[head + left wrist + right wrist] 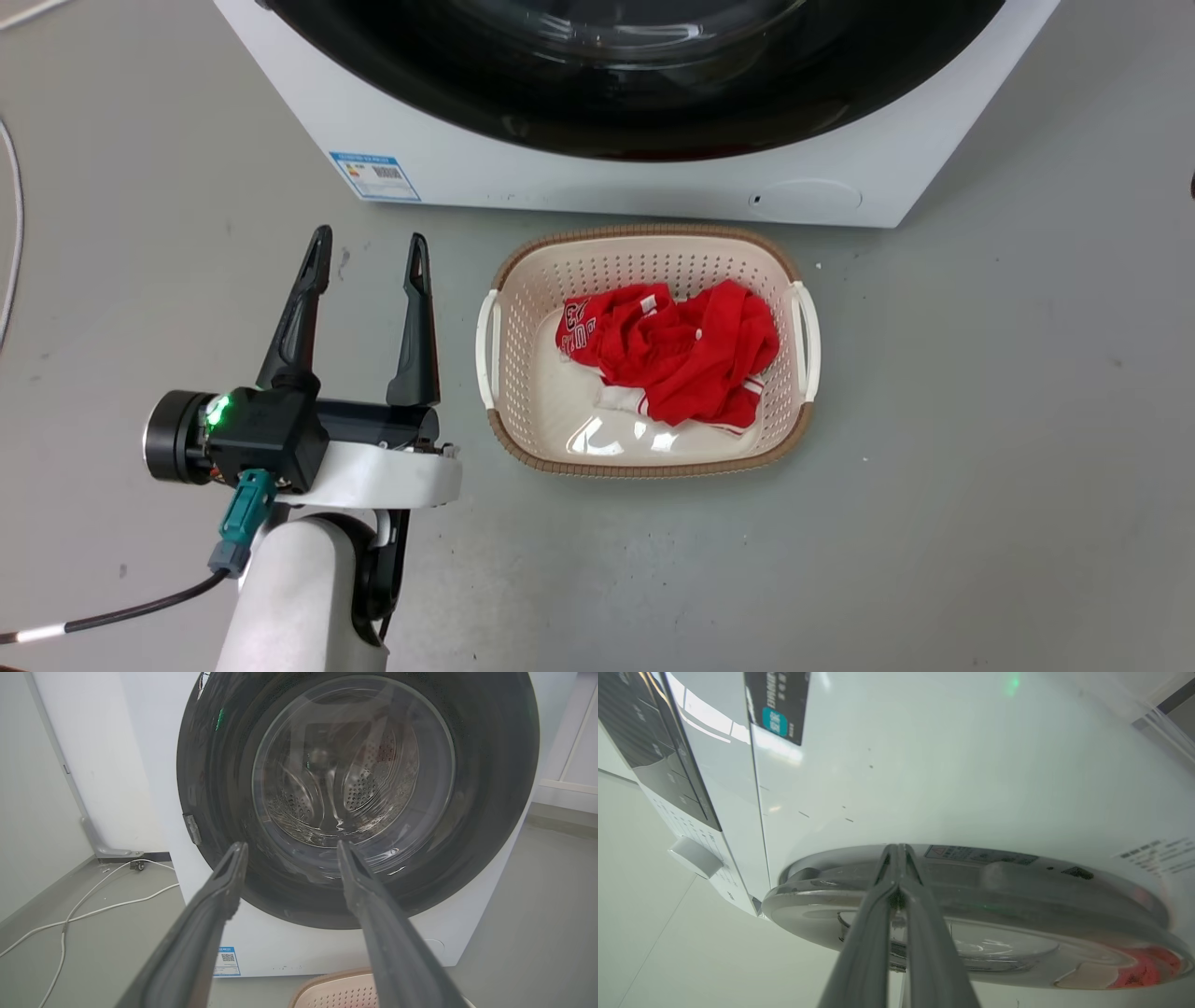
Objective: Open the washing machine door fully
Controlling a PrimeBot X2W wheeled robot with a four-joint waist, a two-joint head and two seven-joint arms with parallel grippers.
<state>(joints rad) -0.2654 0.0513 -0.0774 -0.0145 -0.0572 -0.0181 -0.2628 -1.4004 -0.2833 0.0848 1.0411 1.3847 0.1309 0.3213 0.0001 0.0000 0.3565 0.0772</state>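
The right claw (896, 848), fingers pressed together, sits tip-first at the door (1041, 891) rim; the left claw (371, 239), spread, hangs farther back.

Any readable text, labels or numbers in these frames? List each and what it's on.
None reads clearly.
Blue label on the washing machine: too small.
White print on the red garment: crumpled, illegible.
Dark sticker with teal patch, on the machine: blurred.
Warning label on the washing machine door rim: too small.
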